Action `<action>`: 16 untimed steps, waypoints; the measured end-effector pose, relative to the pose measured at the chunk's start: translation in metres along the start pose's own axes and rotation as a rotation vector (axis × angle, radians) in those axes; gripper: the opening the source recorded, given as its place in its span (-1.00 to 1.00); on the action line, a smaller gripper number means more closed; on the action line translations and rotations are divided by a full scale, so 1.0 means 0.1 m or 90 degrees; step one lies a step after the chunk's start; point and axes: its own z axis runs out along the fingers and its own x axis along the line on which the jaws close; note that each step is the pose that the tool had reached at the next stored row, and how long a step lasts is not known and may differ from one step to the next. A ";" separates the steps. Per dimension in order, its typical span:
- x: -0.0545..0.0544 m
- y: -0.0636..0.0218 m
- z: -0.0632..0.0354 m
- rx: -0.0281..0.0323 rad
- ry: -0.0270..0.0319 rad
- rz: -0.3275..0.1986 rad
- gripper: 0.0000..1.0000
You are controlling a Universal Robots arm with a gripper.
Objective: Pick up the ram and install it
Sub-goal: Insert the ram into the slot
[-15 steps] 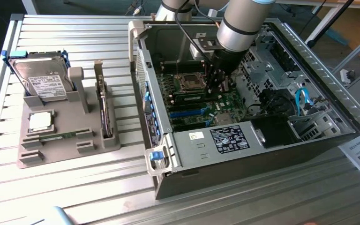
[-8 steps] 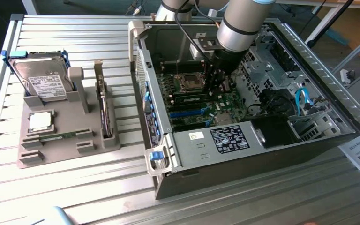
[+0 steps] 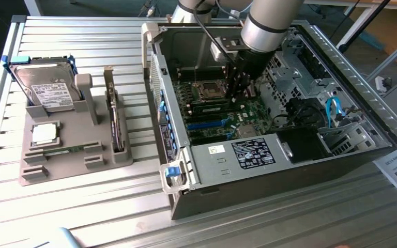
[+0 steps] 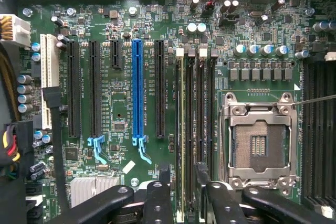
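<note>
Evidently the fingers (image 4: 160, 198) are spread either side of what looks like the ram (image 4: 181, 129), edge-on in its slot (image 4: 180, 53) on the motherboard (image 4: 121, 114). Seating it well likely needs even, straight pressure along its top.

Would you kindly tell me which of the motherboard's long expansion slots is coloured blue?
The blue slot, flanked by black slots on both sides; the rest are black, bar one white slot.
</note>
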 end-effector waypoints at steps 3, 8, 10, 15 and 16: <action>0.00 -0.001 -0.087 0.0000 0.0001 0.000 -0.36; 0.00 -0.004 -0.185 0.0000 0.0000 0.000 -0.36; 0.00 -0.005 -0.237 0.0000 0.0000 0.000 -0.36; 0.00 -0.007 -0.320 0.0000 0.0000 0.000 -0.36; 0.00 -0.008 -0.335 0.0000 0.0000 0.000 -0.36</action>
